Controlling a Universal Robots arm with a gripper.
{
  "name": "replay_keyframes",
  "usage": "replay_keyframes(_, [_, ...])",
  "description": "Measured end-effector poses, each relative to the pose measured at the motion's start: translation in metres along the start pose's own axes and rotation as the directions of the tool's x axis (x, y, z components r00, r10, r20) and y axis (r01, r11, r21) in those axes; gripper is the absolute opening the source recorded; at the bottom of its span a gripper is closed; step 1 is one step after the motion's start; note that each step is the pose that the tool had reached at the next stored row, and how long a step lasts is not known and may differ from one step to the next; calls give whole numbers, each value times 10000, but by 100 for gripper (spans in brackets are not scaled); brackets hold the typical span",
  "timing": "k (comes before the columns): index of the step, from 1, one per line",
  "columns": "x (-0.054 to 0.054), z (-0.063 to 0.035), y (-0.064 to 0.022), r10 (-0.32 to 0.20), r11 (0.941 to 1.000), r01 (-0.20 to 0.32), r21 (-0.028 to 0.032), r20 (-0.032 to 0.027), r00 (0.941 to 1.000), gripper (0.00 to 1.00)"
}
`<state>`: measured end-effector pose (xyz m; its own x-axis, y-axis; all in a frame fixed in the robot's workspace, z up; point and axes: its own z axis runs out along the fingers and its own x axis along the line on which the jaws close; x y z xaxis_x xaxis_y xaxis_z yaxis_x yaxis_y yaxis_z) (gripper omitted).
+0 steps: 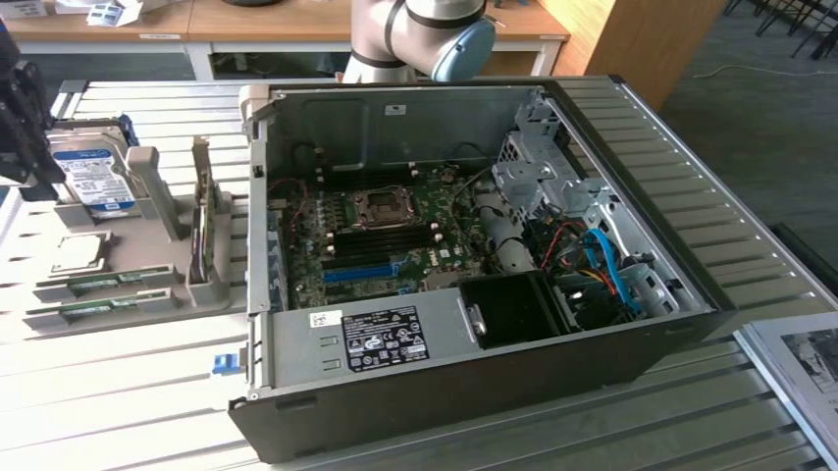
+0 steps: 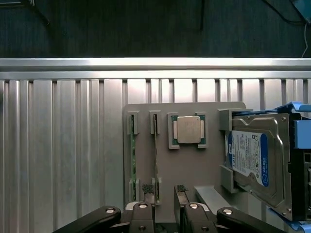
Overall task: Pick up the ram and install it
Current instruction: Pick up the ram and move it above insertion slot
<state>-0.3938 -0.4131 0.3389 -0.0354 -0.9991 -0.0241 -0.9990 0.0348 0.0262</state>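
**rigwatcher:** What's your end effector [image 2: 164, 190] doing right now?

**me:** It's open with a modest gap and holding nothing. I've got it hovering over the grey holder [image 2: 194, 165]. The ram [image 2: 156, 145] stands on edge in its slot, one end just beside a finger pad [image 2: 148, 188]. A second stick [image 2: 131, 155] sits in the next slot.

**rigwatcher:** And around it?

**me:** The processor [image 2: 188, 129] and hard drive [image 2: 250, 158] share that holder on the table [image 2: 63, 145]. The open PC case [image 1: 433, 383] lies to the exterior view's right.

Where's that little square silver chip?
The processor chip lies on the gray tray at the exterior view's left, beside the computer case, between the hard drive and the ram.
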Motion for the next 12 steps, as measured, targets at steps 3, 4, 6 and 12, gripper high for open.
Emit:
replay_keyframes(3, [1,56,-1,0,10000,0,1,0,10000,29])
replay_keyframes(4, [2,74,-2,0,10000,0,0,0,10000,29])
replay_keyframes(6, [3,110,-3,0,10000,0,0,0,10000,29])
replay_keyframes(12, [5,219,-6,0,10000,0,1,0,10000,29])
